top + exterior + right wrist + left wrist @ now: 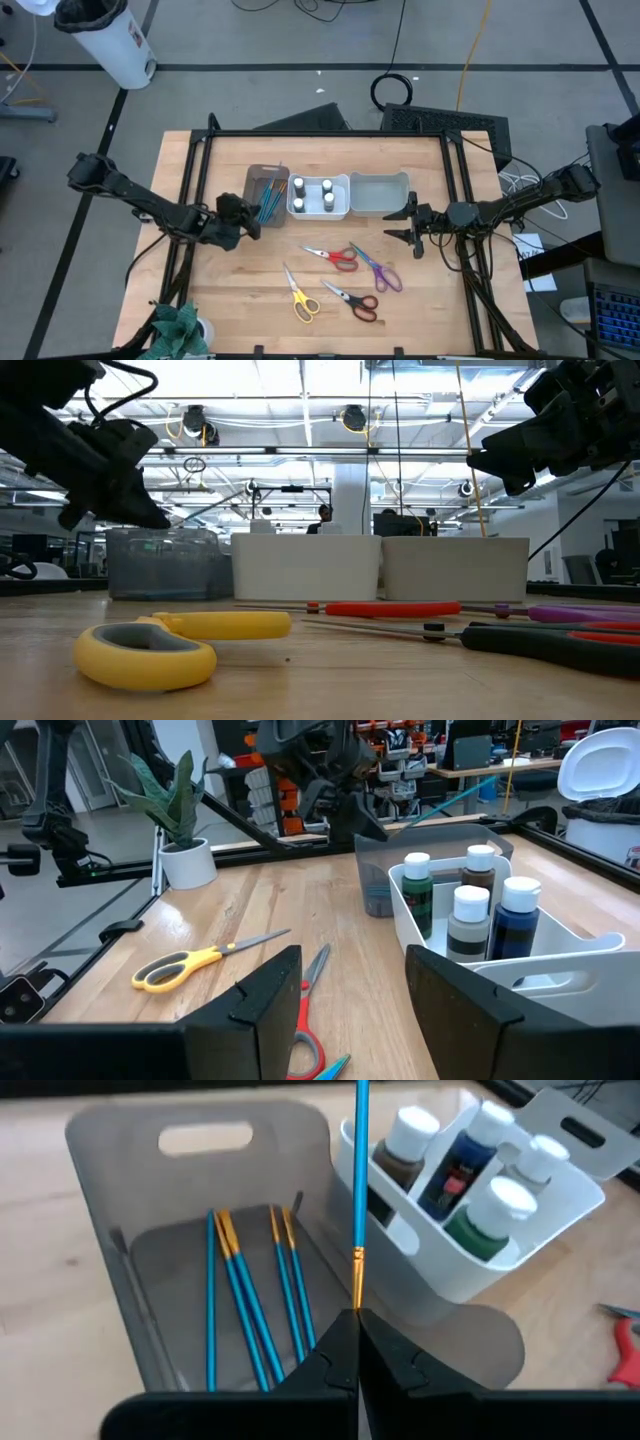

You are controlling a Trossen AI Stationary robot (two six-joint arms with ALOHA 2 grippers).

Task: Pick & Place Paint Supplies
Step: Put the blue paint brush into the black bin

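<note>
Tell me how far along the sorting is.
Done: four white-capped paint bottles in the white bin, several teal brushes in the translucent grey bin. In hand: left gripper shut on another teal brush. Left: four scissors on the table; right gripper open.

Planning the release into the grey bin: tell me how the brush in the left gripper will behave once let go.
The brush looks thin and light, pinched near its gold ferrule by the left gripper, so it may pivot or slip. Being round, it will probably roll against the brushes in the grey bin. It seems stiff, not floppy.
</note>
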